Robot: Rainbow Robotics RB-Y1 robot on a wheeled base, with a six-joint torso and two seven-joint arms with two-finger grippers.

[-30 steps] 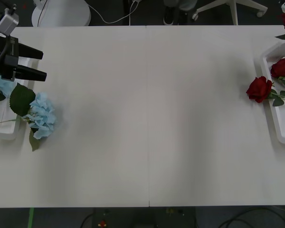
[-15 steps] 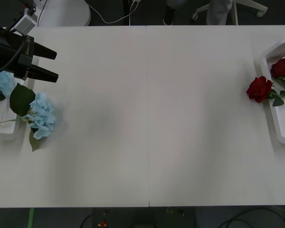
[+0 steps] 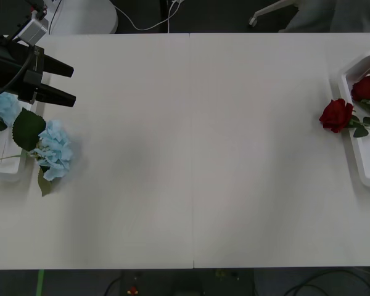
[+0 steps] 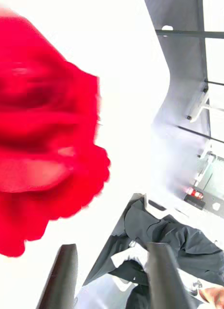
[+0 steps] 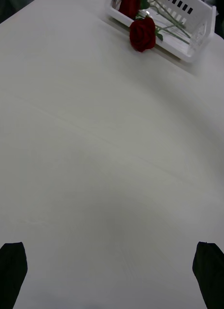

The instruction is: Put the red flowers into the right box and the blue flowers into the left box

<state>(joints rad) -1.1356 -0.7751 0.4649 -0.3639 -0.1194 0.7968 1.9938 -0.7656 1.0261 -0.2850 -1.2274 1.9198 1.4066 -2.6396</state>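
My left gripper (image 3: 73,86) hovers open over the table beside the left box (image 3: 3,174), its black fingers apart and nothing between them. One blue flower (image 3: 54,152) hangs over that box's rim onto the table, and another blue flower (image 3: 1,108) lies inside. At the far right, one red flower (image 3: 337,115) has its bloom on the table outside the right box (image 3: 360,171), and a second red flower (image 3: 365,87) lies in the box. In the right wrist view a blurred red bloom (image 4: 39,135) sits close beyond my open right gripper (image 4: 112,280).
The white table (image 3: 191,160) stretches wide between the two boxes. In the left wrist view the right box (image 5: 199,34) and a red flower (image 5: 142,34) lie far across it. Chair legs and cables stand beyond the far edge.
My left gripper moved right, away from the left box, then held still. The right gripper, seen with a red bloom at the far right edge a second ago, has left the front view.
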